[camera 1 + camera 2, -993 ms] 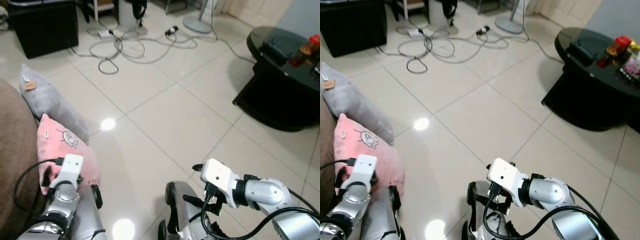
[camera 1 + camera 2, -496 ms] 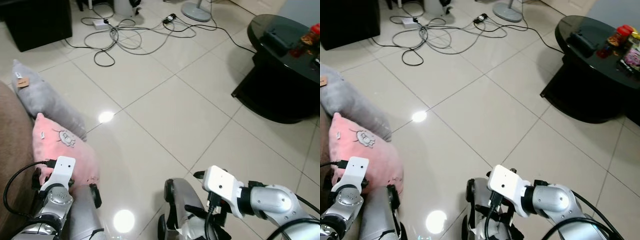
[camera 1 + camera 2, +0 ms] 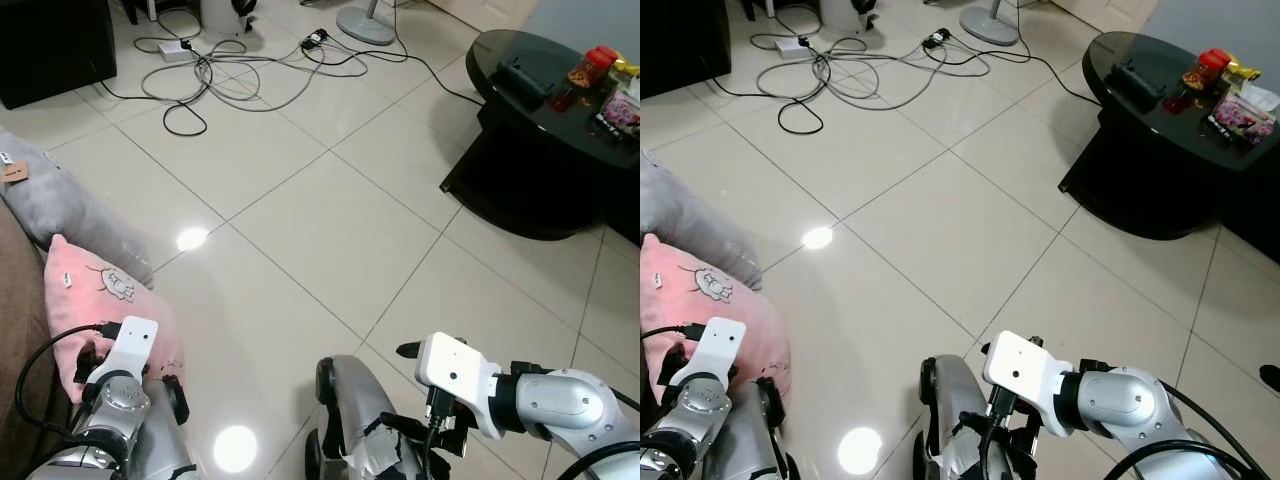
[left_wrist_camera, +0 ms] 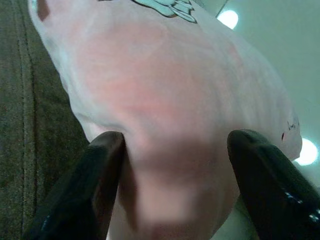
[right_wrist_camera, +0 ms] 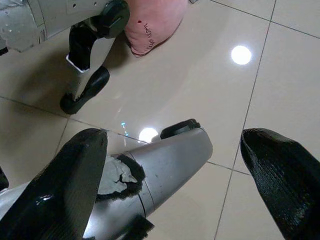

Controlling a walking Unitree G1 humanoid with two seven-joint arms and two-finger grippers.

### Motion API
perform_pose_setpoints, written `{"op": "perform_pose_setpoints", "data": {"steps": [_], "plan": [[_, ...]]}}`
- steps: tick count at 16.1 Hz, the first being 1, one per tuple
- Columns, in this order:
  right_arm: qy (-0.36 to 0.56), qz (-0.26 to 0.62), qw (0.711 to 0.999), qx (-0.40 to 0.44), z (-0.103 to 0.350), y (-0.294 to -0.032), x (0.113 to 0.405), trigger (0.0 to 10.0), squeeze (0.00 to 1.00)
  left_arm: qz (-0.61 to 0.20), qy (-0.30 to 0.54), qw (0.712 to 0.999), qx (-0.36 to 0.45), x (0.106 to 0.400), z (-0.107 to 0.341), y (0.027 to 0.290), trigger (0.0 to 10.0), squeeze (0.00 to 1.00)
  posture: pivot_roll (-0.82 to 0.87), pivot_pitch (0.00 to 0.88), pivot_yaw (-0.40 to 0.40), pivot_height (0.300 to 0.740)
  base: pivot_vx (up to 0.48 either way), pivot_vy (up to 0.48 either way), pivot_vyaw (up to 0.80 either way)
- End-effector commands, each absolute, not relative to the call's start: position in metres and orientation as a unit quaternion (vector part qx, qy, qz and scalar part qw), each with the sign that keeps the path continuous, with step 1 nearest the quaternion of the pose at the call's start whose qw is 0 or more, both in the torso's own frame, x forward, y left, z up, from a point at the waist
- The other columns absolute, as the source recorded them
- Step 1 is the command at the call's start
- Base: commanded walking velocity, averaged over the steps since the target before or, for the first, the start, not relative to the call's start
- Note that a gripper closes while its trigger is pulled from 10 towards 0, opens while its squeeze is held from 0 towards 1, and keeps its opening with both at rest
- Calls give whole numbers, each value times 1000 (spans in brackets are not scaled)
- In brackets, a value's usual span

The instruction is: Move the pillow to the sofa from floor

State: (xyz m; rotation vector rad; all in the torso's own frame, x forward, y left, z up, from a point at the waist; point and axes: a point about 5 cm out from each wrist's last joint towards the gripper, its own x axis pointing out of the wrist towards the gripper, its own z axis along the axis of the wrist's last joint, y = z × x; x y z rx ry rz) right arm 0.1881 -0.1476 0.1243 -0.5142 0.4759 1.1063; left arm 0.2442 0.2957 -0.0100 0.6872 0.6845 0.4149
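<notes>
Pink pillow (image 3: 95,300), printed with a small cartoon, sits low at the robot's left, leaning against the brown sofa (image 3: 18,330) front, its lower end on or just above the tiled floor (image 3: 330,220) — cannot tell which. A grey pillow (image 3: 70,215) lies touching it on the far side.

Left gripper (image 4: 172,197): fingers (image 4: 95,185) spread wide, one on each side of the pillow's end, fabric bulging between them. Pads press the cloth; grip looks clamped on the pink pillow, though how firmly is hard to judge.

Right gripper (image 5: 175,165): fingers apart, holding nothing, hanging over the floor and the robot's own leg (image 5: 160,165).

Handling, as a judgement: light, soft, fully compressible. It will fold and sag from a single end grip, and the smooth cover may slide out of a shallow pinch. Not fragile. Best hold is a deep bite of bunched fabric and stuffing near a corner or the middle of an edge, not a skin-deep pinch. The lift must clear the sofa seat edge with the drooping end.
</notes>
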Motion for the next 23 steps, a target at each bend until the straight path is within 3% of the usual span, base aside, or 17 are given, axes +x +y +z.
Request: {"op": "perform_pose_setpoints", "data": {"steps": [1,10,23], "plan": [[232,509,794,-238,126,-154,186,10000,0,188,347,853,342,234,-19,294,0,0,-342,142,-278,563,0,0,0],[234,514,788,-246,127,-157,189,10000,0,190,351,851,342,230,-21,296,0,0,-338,136,-297,563,0,0,0],[225,496,800,-252,119,-157,207,10000,0,173,342,861,334,240,-16,291,0,0,-305,76,-262,563,0,0,0]]}}
